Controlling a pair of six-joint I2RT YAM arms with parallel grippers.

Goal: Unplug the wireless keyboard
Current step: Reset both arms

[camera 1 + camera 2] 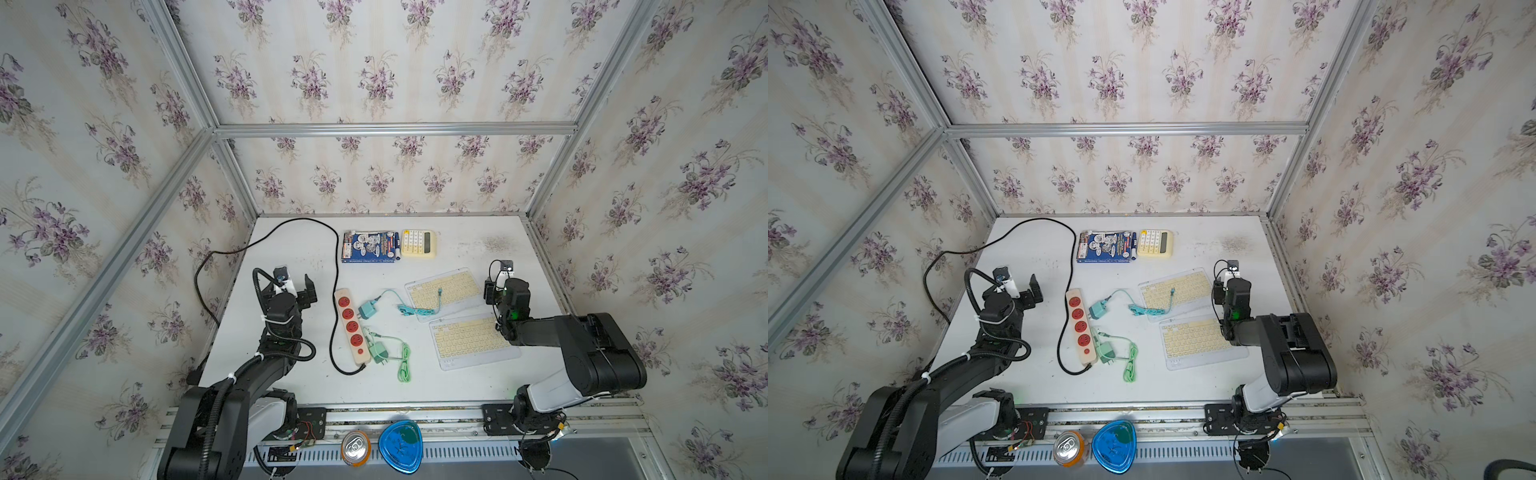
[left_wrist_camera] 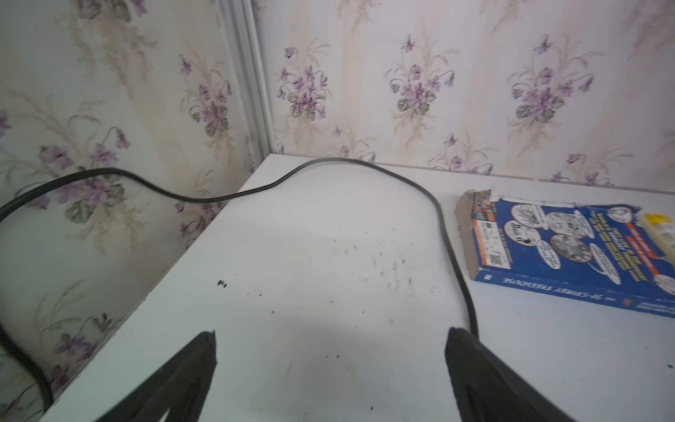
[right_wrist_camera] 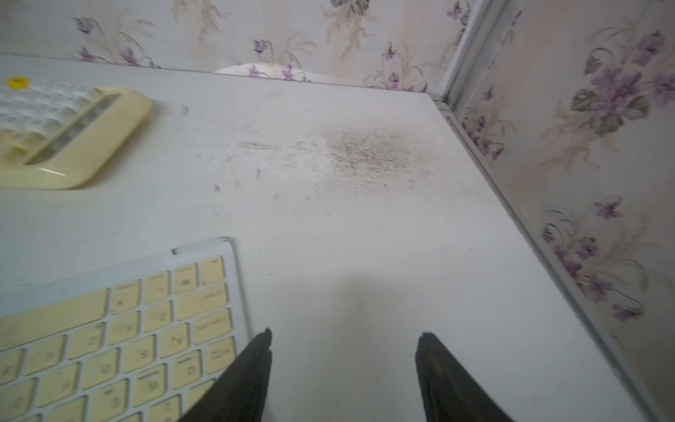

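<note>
While the right fingers (image 3: 252, 372) stand apart, keyboard (image 3: 109, 329) lies beside them

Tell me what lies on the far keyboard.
The end of a teal cable lies on the keys of the far keyboard in both top views. The right arm covers its right corner, so that part cannot be checked.

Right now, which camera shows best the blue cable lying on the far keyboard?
Top camera. In both top views the blue cable shows whole, from charger to far keyboard. The right wrist view shows only that keyboard's corner; the left wrist view shows neither.
</note>
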